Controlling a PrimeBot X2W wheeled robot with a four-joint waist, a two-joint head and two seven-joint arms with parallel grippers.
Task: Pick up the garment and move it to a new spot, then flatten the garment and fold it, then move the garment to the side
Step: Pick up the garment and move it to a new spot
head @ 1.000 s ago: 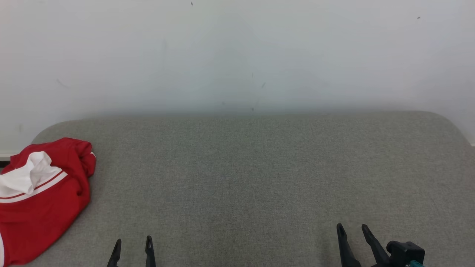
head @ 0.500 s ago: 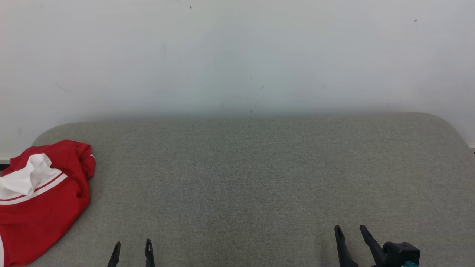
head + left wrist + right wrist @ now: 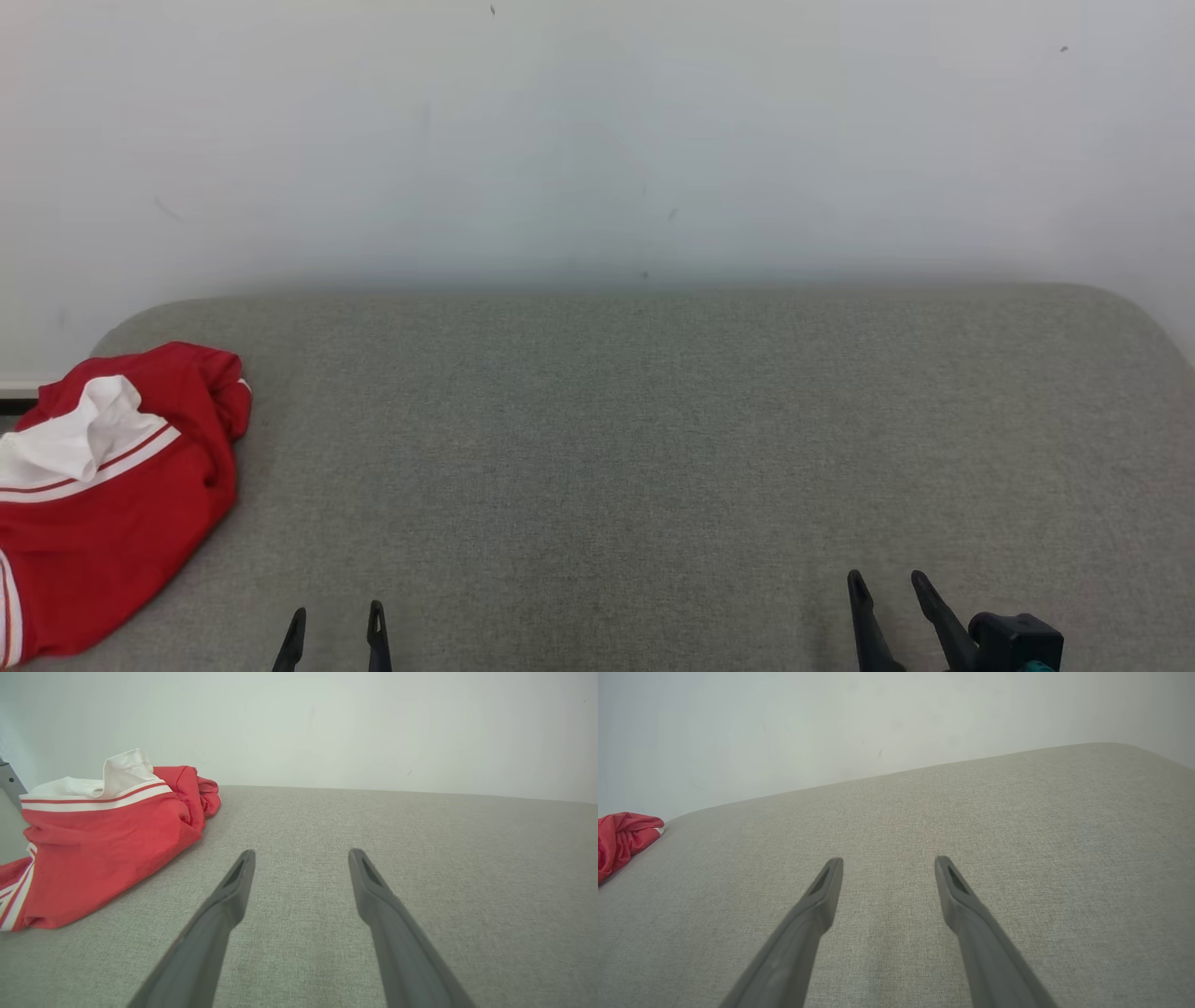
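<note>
A crumpled red garment (image 3: pixel 112 504) with white stripes and a white patch lies bunched at the far left edge of the grey fabric surface (image 3: pixel 653 448). The left wrist view has the garment (image 3: pixel 103 835) to the upper left of my left gripper's fingers. My left gripper (image 3: pixel 336 618) stands open at the lower left, empty, well to the right of the garment. At the lower right my right gripper (image 3: pixel 887 586) is open too, with nothing between its fingers. The right wrist view catches a corner of the garment (image 3: pixel 621 842) at its left edge.
A pale wall (image 3: pixel 597 140) rises right behind the grey surface, whose rounded back corners show at left and right. A dark strip (image 3: pixel 17 405) shows by the wall at the far left.
The whole head view has shifted slightly, so the camera moved. Both grippers stay open and low; the garment lies as before.
</note>
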